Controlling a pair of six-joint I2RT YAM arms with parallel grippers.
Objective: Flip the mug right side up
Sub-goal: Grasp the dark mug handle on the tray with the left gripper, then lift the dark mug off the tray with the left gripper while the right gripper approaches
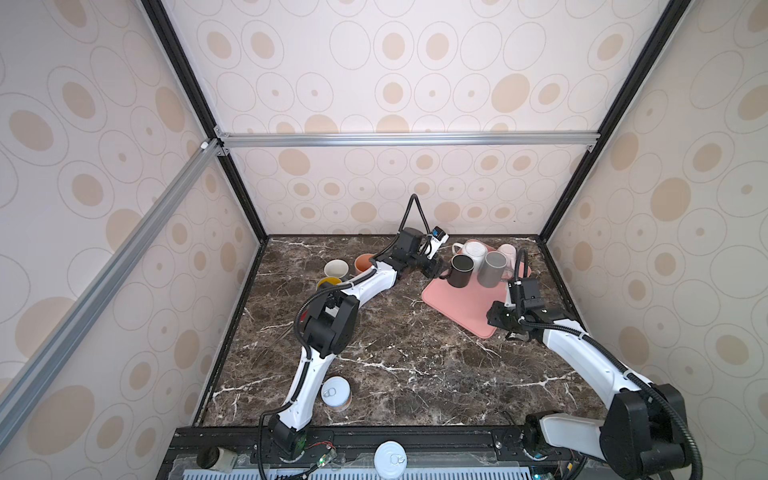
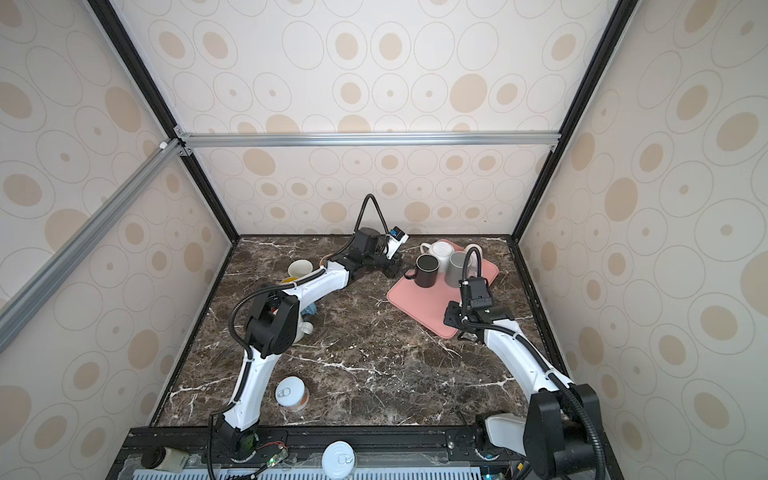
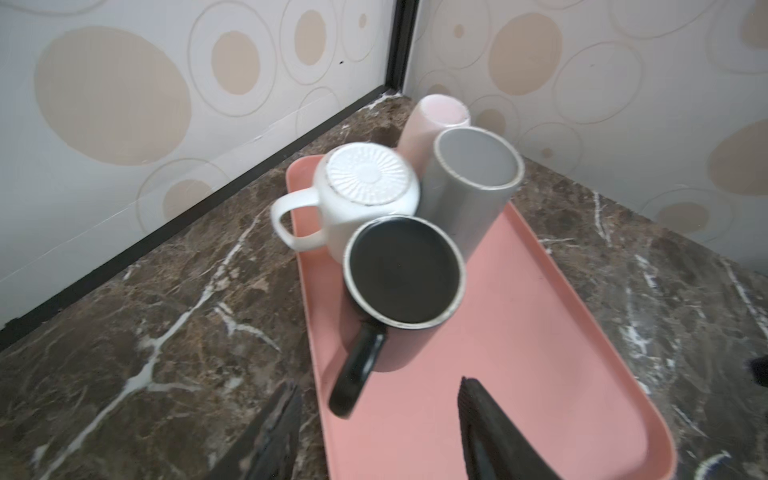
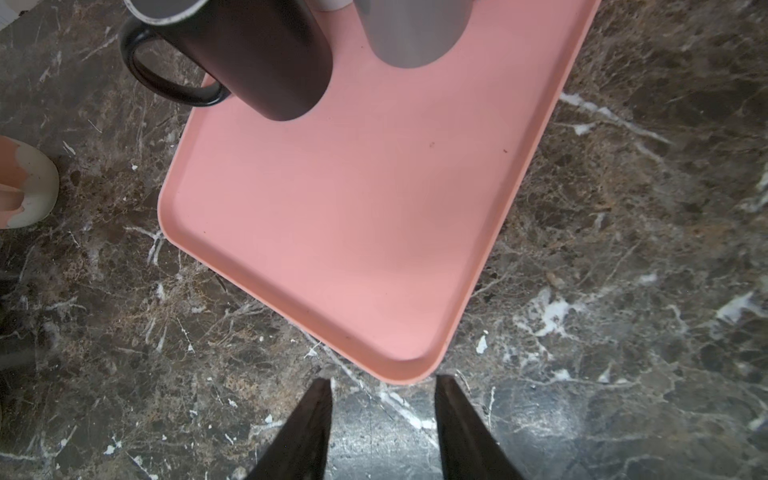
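The matte black ceramic mug [image 3: 405,270] stands mouth down on the flat pink plastic tray [image 3: 540,353], at the tray's left edge, its loop handle sticking out over that edge. The tray lies in the far right corner of the dark marble bench [image 4: 623,249]. Three more vessels crowd behind the mug, all base up: a round white ribbed mug [image 3: 365,183], a tall grey cup [image 3: 469,187] and a pale pink cup [image 3: 436,116].

The left gripper [image 1: 434,270] reaches in low from the left, jaws spread either side of the handle's end without touching it. The handle is probably chosen because it is the one part free of the neighbours. The right gripper [image 4: 384,380] hangs over the bench just off the tray's near corner, jaws spread and empty, seemingly parked clear.

The left wrist view alone shows the pale unglazed foot ring that proves the mug is inverted. The right wrist view shows the tray's near half bare, room for setting the mug down.
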